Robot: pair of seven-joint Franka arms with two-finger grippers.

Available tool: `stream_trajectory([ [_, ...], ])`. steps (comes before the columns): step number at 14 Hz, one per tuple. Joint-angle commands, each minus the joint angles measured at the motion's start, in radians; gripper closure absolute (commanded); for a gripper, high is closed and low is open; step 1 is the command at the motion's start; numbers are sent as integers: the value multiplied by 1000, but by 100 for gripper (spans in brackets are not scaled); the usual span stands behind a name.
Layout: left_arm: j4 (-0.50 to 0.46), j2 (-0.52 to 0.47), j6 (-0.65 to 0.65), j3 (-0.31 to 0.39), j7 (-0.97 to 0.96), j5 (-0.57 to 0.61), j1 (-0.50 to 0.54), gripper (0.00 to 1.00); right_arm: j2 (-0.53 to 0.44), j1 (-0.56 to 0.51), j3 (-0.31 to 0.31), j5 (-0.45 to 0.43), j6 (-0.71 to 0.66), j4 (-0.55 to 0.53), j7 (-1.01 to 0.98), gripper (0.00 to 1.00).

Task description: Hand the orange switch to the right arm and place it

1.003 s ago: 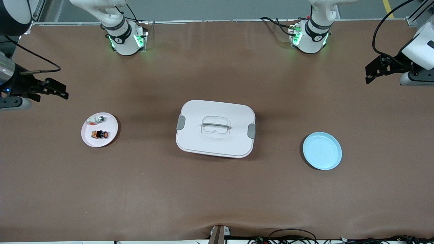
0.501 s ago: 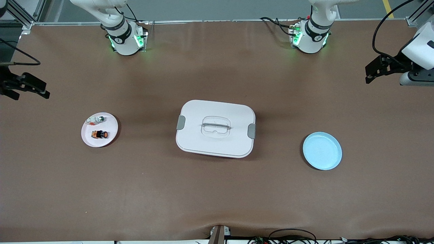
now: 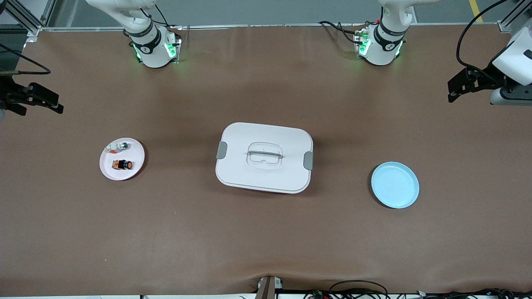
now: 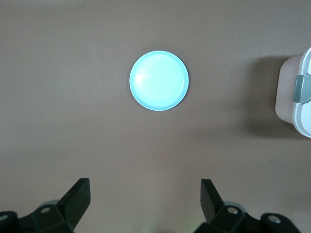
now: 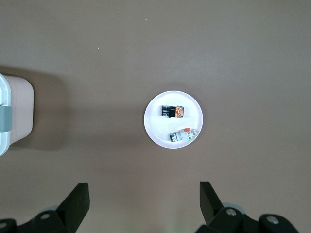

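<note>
Right now the orange switch (image 3: 122, 165) lies on its side on the white plate (image 3: 135, 166) toward my right arm's end of the table, long axis along the table's length, orange face toward the white lidded box (image 3: 264, 157), beside a small silvery part (image 3: 117, 146). No writing is legible. Bare brown table (image 3: 266, 232) surrounds the plate; my right gripper (image 3: 36, 99) and left gripper (image 3: 466, 86) hover wide open, empty, over opposite table ends, the light-blue plate (image 3: 395, 185) under my left wrist camera.
</note>
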Motion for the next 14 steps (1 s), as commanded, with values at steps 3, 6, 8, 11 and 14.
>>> stream_trajectory([
  [3,-25,-27,14,-5,10,8,4,0,-8,6,6,15,-3,-20,18,0],
  [6,-25,-27,14,-5,10,8,4,0,-18,5,4,18,0,-33,19,0],
  [8,-25,-27,14,-5,10,8,4,0,-30,5,4,27,2,-47,21,0],
  [11,-25,-25,14,-5,10,8,3,0,-52,-4,-2,27,5,-72,21,0],
  [14,-25,-25,14,-5,10,8,3,0,-66,-18,-2,27,5,-78,21,0],
])
